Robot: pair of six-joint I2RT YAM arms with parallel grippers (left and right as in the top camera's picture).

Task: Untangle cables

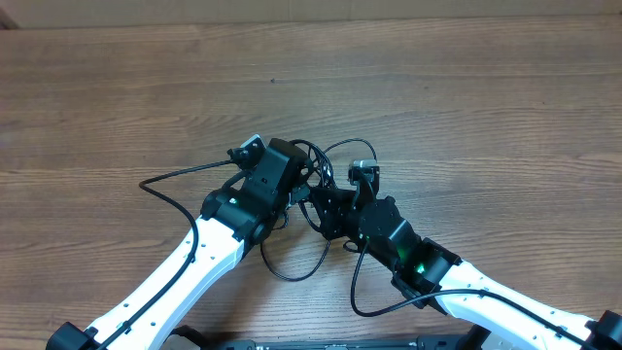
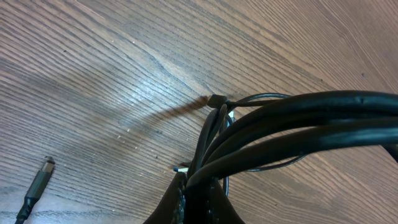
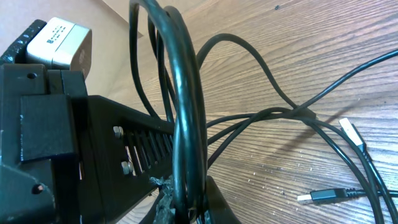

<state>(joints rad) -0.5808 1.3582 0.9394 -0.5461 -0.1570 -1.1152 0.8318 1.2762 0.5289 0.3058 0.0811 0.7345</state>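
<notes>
Glossy black rubbery cables [image 3: 183, 93], matt wood-grain table [image 1: 437, 87]

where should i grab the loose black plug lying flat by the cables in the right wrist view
Take the black plug by its stiff housing, just behind the silver tip, likely from straight above, closing across its narrow sides. It lies flat on the table, clear of the bunched cables, and is thicker than its cord.
</notes>
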